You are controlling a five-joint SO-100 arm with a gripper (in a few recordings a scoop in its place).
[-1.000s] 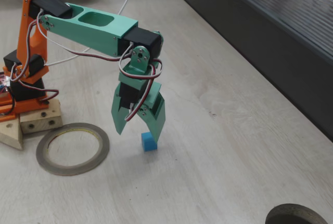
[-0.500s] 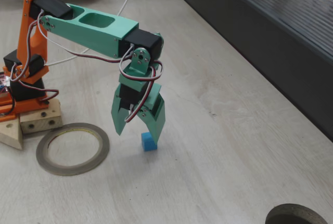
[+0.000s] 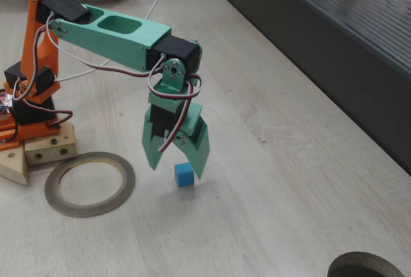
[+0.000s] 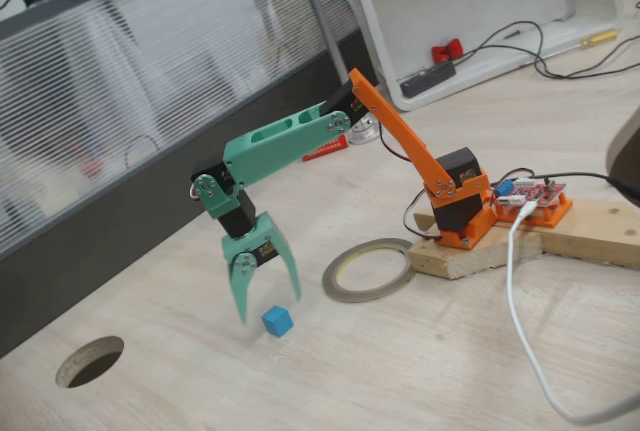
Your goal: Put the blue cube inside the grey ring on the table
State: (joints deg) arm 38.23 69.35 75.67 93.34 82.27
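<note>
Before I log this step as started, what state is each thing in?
gripper: open, fingers spread above the cube, holding nothing.
blue cube: on the table, outside the ring, ungrasped.
grey ring: flat on the table, nothing inside.

Cube [image 3: 184, 174] lies right of ring [image 3: 90, 183], apart.

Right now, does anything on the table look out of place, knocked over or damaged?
Nothing stands out. The blue cube sits flat on the table, the grey ring lies flat beside it, and the open gripper hangs above the cube.
</note>
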